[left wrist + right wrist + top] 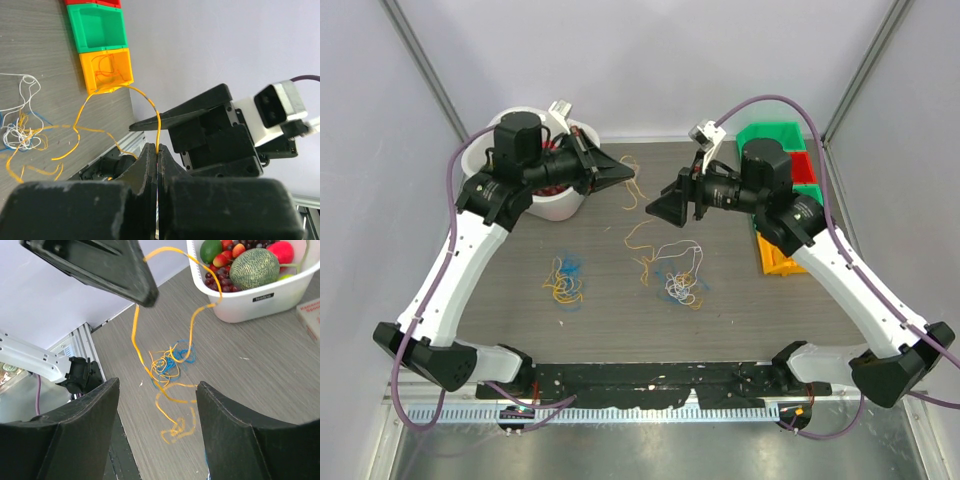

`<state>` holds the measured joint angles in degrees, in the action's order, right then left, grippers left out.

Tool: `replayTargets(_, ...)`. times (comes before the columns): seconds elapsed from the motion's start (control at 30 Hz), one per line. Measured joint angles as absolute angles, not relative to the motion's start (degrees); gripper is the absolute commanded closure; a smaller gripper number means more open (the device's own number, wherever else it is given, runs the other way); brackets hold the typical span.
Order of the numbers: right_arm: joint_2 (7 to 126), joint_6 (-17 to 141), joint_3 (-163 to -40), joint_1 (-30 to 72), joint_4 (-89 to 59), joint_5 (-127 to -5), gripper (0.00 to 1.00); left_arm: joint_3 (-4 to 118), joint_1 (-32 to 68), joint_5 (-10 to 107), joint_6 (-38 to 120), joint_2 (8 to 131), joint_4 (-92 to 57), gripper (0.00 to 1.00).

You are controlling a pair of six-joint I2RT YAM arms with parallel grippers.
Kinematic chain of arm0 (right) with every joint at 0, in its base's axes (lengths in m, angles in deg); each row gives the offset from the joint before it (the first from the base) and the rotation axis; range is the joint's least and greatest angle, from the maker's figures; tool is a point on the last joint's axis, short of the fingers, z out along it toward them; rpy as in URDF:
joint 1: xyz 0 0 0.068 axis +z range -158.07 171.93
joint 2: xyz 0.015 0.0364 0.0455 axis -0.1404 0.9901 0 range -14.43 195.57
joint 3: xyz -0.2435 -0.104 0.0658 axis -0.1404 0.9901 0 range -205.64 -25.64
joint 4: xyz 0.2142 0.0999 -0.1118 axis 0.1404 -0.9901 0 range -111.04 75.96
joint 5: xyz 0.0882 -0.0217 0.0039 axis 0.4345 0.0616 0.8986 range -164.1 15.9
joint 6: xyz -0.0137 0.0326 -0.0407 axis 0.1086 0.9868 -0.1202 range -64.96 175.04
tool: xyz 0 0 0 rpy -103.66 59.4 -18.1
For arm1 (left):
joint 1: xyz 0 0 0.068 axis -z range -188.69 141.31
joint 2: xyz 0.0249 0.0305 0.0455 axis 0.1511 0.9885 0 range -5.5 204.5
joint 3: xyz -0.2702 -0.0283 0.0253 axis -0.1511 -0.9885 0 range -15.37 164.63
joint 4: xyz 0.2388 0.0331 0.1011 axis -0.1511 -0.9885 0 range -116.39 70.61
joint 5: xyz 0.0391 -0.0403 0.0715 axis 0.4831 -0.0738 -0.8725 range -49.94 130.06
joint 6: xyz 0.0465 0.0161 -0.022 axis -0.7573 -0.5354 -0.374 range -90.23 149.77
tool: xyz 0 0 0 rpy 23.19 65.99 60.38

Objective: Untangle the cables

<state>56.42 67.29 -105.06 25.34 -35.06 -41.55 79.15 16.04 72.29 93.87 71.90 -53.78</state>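
My left gripper (626, 178) hangs above the back of the table, shut on a thin yellow cable (158, 117) that rises from its tips (157, 149) and arcs away toward the orange bin (106, 70). The same yellow cable (135, 327) trails from the left gripper (146, 299) down to the tabletop. My right gripper (656, 208) faces it a short way off, open (157, 386), with the yellow cable between its fingers. A yellow and blue tangle (565, 283) lies left of centre. A white, yellow and blue tangle (678, 285) lies right of centre.
A white bowl (558, 205) of toy fruit (254, 267) stands at the back left under the left arm. Green (767, 133), red (803, 166) and orange (772, 262) bins line the right side. A box corner (311, 320) lies beside the bowl.
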Motion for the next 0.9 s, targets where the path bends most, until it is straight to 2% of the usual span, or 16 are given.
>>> replayTargets(0.1,57.69,66.57,-106.92,26.69,-35.01,-41.57,0.37,78.41,16.04,72.33,94.17,71.9,-53.82,1.0)
replayTargets(0.17,58.45,66.13,-107.35,27.91,-34.93,-41.77,0.48,78.08,16.04,72.62,94.33,71.9,-53.91,1.0)
replayTargets(0.2,59.0,65.7,-107.53,28.57,-34.88,-41.92,0.61,78.08,16.04,72.73,94.35,71.9,-53.89,1.0)
replayTargets(0.23,59.46,65.52,-107.59,29.12,-34.93,-42.01,0.7,78.08,16.04,72.82,94.35,71.9,-53.86,1.0)
replayTargets(0.27,59.92,65.22,-107.62,29.6,-34.97,-42.05,0.89,78.08,16.04,72.97,94.35,71.9,-53.84,1.0)
replayTargets(0.3,60.29,65.11,-107.62,29.97,-35.06,-42.07,0.96,78.08,16.04,73.17,94.35,71.9,-53.8,1.0)
replayTargets(0.33,60.59,65.0,-107.62,30.28,-35.12,-42.07,0.99,78.08,16.04,73.23,94.35,71.9,-53.82,1.0)
replayTargets(0.43,60.79,65.65,-107.62,30.58,-35.36,-43.25,0.99,78.08,16.04,73.01,93.74,71.92,-53.97,0.49)
replayTargets(0.5,60.57,66.62,-107.59,30.36,-35.36,-45.83,0.99,78.34,16.04,71.26,92.12,71.9,-55.66,0.33)
replayTargets(0.63,60.09,70.75,-107.59,27.52,-36.02,-52.37,0.99,78.58,16.04,64.31,87.64,71.14,-61.03,0.3)
replayTargets(0.77,59.7,74.68,-108.27,21.9,-39.08,-60.56,0.99,73.92,16.04,56.18,83.24,64.62,-62.0,0.39)
replayTargets(0.9,59.7,76.82,-111.51,14.71,-43.12,-67.64,0.99,69.4,16.04,52.1,77.74,57.13,-62.13,0.39)
